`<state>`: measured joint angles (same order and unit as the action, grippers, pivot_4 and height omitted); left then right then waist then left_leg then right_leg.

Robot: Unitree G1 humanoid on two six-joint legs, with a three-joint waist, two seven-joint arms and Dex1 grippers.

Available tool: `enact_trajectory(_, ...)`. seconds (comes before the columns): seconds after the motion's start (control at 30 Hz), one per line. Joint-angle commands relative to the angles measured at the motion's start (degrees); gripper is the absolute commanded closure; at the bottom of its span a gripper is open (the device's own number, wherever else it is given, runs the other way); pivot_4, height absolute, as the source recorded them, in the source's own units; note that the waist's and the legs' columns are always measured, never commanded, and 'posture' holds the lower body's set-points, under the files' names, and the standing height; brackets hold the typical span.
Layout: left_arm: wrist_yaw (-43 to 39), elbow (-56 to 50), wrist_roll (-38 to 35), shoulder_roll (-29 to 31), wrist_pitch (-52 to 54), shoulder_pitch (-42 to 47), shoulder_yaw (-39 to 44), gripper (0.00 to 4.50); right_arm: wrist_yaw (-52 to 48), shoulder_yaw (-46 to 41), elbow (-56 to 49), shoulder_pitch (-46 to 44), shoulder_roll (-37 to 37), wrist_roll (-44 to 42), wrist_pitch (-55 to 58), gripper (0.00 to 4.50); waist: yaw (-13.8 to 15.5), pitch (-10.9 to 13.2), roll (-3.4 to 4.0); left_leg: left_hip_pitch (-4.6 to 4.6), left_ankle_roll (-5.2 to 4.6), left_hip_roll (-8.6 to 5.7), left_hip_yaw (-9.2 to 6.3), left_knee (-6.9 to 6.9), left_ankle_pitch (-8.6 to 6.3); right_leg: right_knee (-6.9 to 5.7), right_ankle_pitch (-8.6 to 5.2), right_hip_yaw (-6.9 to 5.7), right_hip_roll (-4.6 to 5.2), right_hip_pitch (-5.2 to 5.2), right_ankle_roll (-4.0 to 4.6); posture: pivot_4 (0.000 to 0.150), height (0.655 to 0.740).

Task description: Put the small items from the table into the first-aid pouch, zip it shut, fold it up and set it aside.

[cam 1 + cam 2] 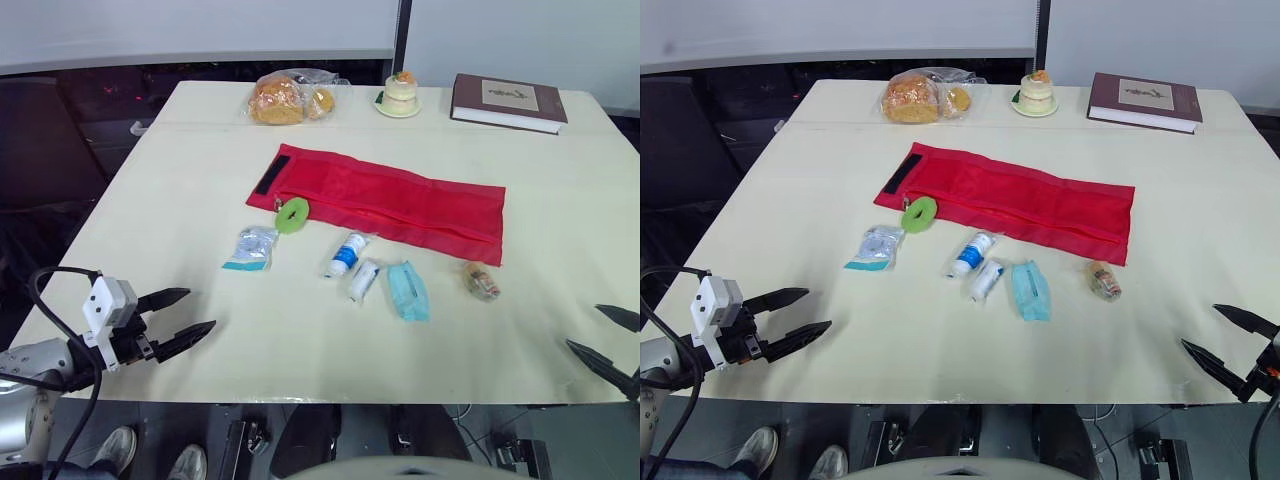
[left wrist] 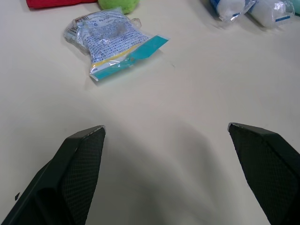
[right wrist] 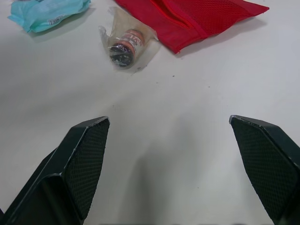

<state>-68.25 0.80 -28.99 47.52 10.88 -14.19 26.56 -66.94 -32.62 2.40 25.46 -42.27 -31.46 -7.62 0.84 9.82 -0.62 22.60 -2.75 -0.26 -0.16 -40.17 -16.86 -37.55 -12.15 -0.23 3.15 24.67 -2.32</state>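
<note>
A red first-aid pouch (image 1: 390, 200) lies unfolded flat across the middle of the table, a green round tag (image 1: 292, 214) at its near left edge. In front of it lie a clear packet with a teal strip (image 1: 250, 248), two small white wrapped rolls (image 1: 349, 254) (image 1: 364, 279), a teal packet (image 1: 408, 290) and a small bagged bottle (image 1: 481, 280). My left gripper (image 1: 185, 314) hovers open over the near left table corner, short of the clear packet (image 2: 110, 40). My right gripper (image 1: 1226, 340) is open at the near right edge, short of the bottle (image 3: 124, 46).
At the table's far edge sit a bag of bread (image 1: 287, 98), a small cake on a plate (image 1: 400, 94) and a dark red book (image 1: 508, 102). The cream table (image 1: 200, 160) has bare surface around the pouch. A dark floor lies beyond its left side.
</note>
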Motion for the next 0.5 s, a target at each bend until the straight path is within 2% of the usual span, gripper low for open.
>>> enact_trajectory(0.03,0.54,-0.50,-0.02,-0.15,-1.72,0.47,1.38,0.00,-0.10,-2.25,-1.27,-0.06,-0.64,-0.86,0.16,0.14,0.00,0.00,0.00,0.00,0.00,0.00,0.00,0.00,0.00,0.00,0.00,0.00,0.00,0.00,0.00,0.150,0.7289)
enact_trajectory(0.5,1.19,1.95,0.90,0.07,-3.20,3.24,0.00,0.00,0.17,-1.78,-2.12,-1.08,0.30,-1.04,0.43,0.14,-0.01,0.00,0.00,0.00,0.00,0.00,0.01,0.00,0.00,0.00,0.00,0.00,-0.01,0.00,0.00,0.150,0.7289)
